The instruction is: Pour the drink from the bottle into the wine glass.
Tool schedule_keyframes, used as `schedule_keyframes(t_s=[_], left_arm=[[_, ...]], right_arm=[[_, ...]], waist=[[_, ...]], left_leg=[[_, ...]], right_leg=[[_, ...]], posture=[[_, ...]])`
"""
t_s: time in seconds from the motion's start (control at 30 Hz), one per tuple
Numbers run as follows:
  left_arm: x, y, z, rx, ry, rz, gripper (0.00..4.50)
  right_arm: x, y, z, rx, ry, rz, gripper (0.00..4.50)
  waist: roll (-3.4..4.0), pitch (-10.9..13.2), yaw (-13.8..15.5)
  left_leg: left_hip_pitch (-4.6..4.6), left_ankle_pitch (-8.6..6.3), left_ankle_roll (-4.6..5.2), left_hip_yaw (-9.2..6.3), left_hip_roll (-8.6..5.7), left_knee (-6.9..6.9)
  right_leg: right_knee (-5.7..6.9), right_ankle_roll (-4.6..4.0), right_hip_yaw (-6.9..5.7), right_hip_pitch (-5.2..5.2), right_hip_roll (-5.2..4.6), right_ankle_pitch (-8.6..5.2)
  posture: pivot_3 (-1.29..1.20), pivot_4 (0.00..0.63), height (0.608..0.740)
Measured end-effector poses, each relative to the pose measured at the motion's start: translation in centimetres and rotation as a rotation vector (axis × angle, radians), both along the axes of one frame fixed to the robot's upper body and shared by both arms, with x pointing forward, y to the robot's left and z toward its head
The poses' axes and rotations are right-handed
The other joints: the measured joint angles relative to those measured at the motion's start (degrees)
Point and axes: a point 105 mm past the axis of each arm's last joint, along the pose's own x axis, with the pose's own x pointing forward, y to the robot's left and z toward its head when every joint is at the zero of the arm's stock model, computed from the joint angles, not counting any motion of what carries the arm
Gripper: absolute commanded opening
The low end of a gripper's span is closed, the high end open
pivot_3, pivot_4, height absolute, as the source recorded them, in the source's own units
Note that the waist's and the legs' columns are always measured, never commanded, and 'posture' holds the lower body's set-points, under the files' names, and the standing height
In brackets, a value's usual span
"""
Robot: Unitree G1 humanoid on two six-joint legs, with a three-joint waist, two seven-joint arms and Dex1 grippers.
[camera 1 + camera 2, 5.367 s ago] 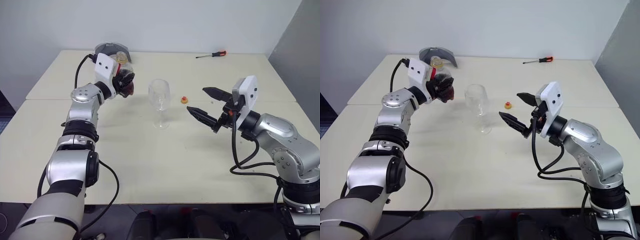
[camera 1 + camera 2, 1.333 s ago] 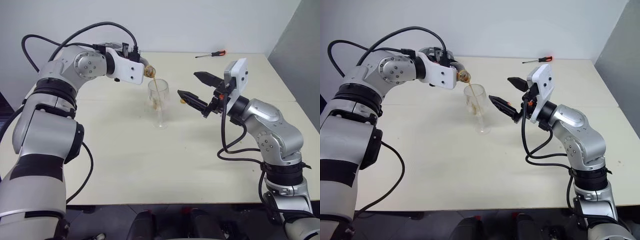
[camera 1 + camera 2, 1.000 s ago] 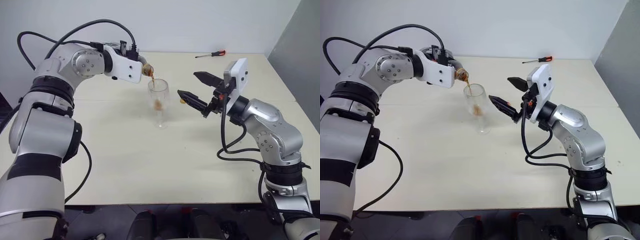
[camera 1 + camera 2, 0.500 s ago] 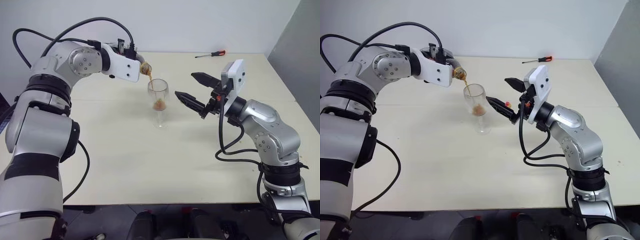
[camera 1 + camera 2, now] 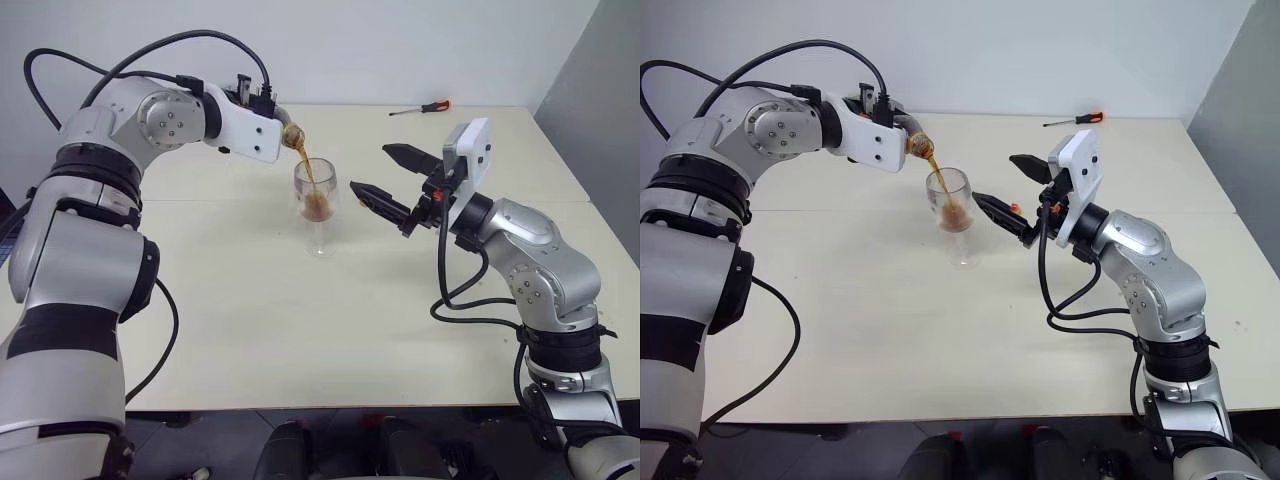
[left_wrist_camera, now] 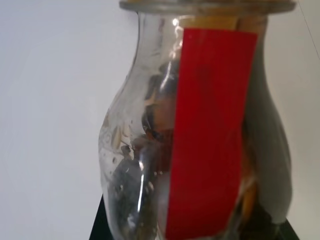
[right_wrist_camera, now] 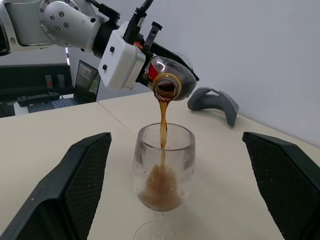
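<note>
Beige surface point(image 5: 250, 320): my left end effector point(image 5: 283, 133) clamps bottle point(image 7: 167, 80), right end effector point(image 5: 385, 180) apart at glass's point(image 5: 318, 195) 3 o'clock; overtilt w/ drink point(image 7: 160, 187) rising = splash.

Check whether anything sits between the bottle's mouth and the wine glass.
Nothing visible does. The bottle, tilted in the left gripper, pours the drink straight into the wine glass. The open right gripper is beside the glass, apart from it.

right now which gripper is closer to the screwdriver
Right. The right gripper hangs open beside the glass, nearer the screwdriver at the table's far edge. The left gripper tilts the bottle beyond the glass.
</note>
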Motion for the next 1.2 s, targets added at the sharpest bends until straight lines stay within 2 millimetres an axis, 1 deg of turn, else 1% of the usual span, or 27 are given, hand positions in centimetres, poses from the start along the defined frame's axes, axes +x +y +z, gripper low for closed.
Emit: schedule_keyframes(t_s=[0.4,0.67,1.2], left_arm=[[0.1,0.1,-0.1,0.016,-0.008,0.008,1.11],[0.1,-0.2,1.0,0.025,-0.039,0.005,1.11],[0.0,-0.3,0.9,0.039,-0.043,-0.006,1.11]], right_arm=[[0.0,0.0,0.0,-0.003,-0.001,-0.003,4.50],[0.0,0.0,0.0,-0.002,-0.002,-0.002,4.50],[0.0,0.2,0.0,0.003,0.000,0.004,4.50]], waist=[[0.00,0.00,-0.14],[0.00,0.00,-0.26],[0.00,0.00,-0.38]], left_leg=[[0.00,0.00,0.00,0.00,0.00,0.00],[0.00,0.00,0.00,0.00,0.00,0.00],[0.00,0.00,0.00,0.00,0.00,0.00]], right_leg=[[0.01,0.00,0.00,0.00,0.00,0.00],[0.02,0.00,0.01,0.00,0.00,0.00],[0.05,0.00,0.01,-0.02,-0.01,0.00]], posture=[[0.00,0.150,0.740],[0.00,0.150,0.740],[0.00,0.150,0.740]])
